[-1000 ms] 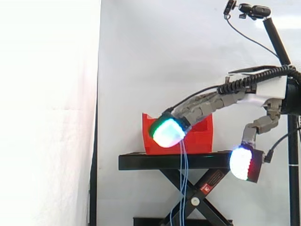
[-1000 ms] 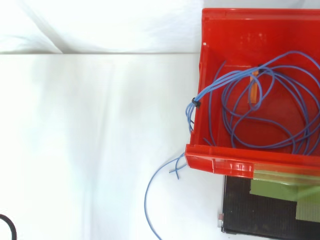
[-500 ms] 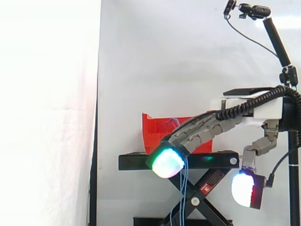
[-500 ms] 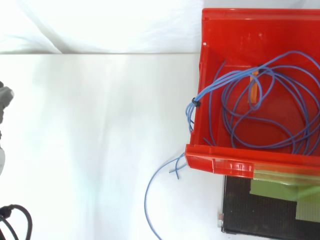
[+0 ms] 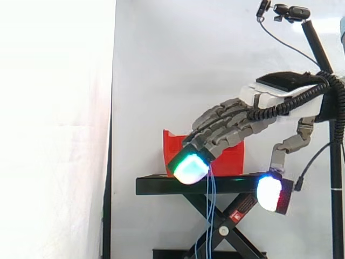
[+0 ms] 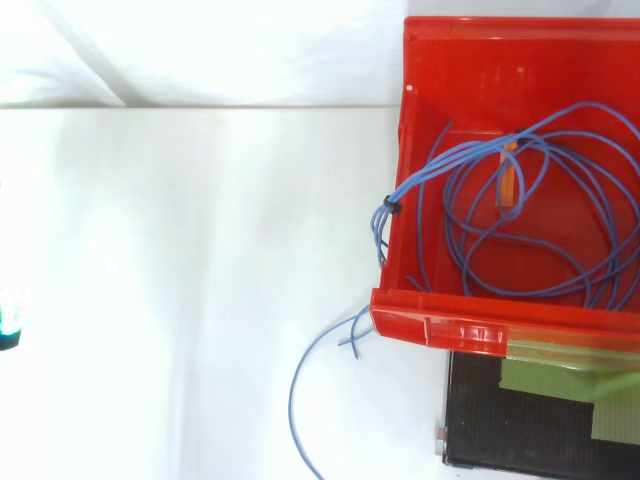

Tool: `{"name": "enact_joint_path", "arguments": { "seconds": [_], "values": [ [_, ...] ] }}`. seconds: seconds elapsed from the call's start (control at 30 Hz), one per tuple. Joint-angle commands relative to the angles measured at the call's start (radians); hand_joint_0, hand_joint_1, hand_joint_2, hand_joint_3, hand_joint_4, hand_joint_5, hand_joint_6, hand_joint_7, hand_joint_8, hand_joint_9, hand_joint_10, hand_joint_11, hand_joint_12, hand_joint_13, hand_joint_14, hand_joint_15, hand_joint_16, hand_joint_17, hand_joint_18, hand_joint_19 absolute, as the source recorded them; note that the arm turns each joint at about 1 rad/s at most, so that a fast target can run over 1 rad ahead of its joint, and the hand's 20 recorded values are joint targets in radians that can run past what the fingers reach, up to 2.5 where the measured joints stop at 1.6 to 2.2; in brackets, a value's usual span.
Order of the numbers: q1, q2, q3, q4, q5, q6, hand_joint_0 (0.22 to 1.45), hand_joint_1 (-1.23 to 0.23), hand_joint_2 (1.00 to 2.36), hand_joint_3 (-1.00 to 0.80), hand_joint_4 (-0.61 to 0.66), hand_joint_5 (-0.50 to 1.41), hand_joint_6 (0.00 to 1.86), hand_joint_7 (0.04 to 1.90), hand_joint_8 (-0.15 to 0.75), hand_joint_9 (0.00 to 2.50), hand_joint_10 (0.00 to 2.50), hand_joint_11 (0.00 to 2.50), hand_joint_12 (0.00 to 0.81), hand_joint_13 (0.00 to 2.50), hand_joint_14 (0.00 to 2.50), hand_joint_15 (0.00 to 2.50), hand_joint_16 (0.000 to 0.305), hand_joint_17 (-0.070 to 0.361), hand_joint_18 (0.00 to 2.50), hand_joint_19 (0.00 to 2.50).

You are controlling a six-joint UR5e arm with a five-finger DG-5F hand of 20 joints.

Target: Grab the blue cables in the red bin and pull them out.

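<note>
The red bin (image 6: 480, 330) holds a loose coil of thin blue cables (image 6: 520, 220). A bundle of them crosses the bin's left wall and hangs down past the stand (image 5: 210, 216). In the side view my hand (image 5: 232, 121) reaches in from the right, open, its fingers stretched down and left in front of the bin (image 5: 230, 157). The fingertips (image 5: 188, 167) glow green and cyan at the stand's top edge. The thumb pad (image 5: 269, 194) hangs apart, low on the right. A cyan glow of a fingertip (image 6: 8, 330) sits at the top view's left edge, far from the bin. Nothing is held.
The bin rests on a black scissor stand (image 5: 161, 185) before the white curtain. Green tape (image 6: 560, 375) lies on the stand's top beside the bin. A camera pole (image 5: 318, 48) rises at the right.
The hand dropped, then rose again with its wrist higher and fingers sloping more steeply. At the top view's left edge a finger appeared, now a cyan glow. The cables stayed put.
</note>
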Motion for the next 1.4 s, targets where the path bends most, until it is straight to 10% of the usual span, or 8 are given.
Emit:
{"name": "enact_joint_path", "arguments": {
  "seconds": [0.0, 0.37, 0.7, 1.0, 1.13, 1.17, 1.2, 1.37],
  "values": [
    [0.000, 0.000, 0.029, -0.046, 0.001, -0.095, 0.78, -0.90, 1.00, -1.00, 0.19, 0.47, 0.01, 0.31, 0.223, 0.55, 0.01, 0.32, 0.299, 0.36, 0.01, 0.21, 0.039, 0.088, 0.27, 0.40],
    [0.000, -0.002, 0.052, 0.049, 0.061, -0.365, 0.78, -0.88, 1.00, -1.00, 0.19, 0.45, 0.01, 0.29, 0.224, 0.55, 0.01, 0.32, 0.299, 0.36, 0.01, 0.21, 0.039, 0.088, 0.27, 0.40],
    [0.000, -0.011, 0.009, 0.117, 0.089, -0.354, 0.78, -0.88, 1.00, -1.00, 0.19, 0.45, 0.01, 0.29, 0.227, 0.56, 0.01, 0.32, 0.299, 0.36, 0.01, 0.21, 0.039, 0.089, 0.28, 0.40],
    [-0.002, -0.068, 0.003, 0.186, 0.050, -0.210, 0.78, -0.87, 1.00, -1.00, 0.19, 0.45, 0.01, 0.29, 0.227, 0.58, 0.01, 0.32, 0.299, 0.36, 0.01, 0.21, 0.039, 0.089, 0.28, 0.40],
    [-0.008, -0.066, 0.041, 0.104, 0.041, -0.156, 0.78, -0.87, 1.00, -1.00, 0.19, 0.45, 0.01, 0.29, 0.227, 0.58, 0.01, 0.32, 0.299, 0.36, 0.01, 0.21, 0.039, 0.089, 0.28, 0.40],
    [-0.017, -0.068, 0.111, -0.101, 0.030, -0.107, 0.78, -0.87, 1.00, -1.00, 0.19, 0.45, 0.01, 0.29, 0.229, 0.58, 0.01, 0.32, 0.298, 0.36, 0.01, 0.21, 0.039, 0.089, 0.28, 0.40],
    [-0.018, -0.068, 0.141, -0.176, 0.030, -0.101, 0.78, -0.87, 1.00, -1.00, 0.19, 0.46, 0.01, 0.29, 0.227, 0.58, 0.01, 0.32, 0.298, 0.36, 0.01, 0.20, 0.039, 0.089, 0.28, 0.40],
    [-0.026, -0.068, 0.191, -0.299, 0.030, -0.101, 0.78, -0.87, 1.00, -1.00, 0.18, 0.46, 0.01, 0.29, 0.227, 0.58, 0.01, 0.32, 0.299, 0.36, 0.01, 0.21, 0.039, 0.089, 0.28, 0.40]
  ]
}}
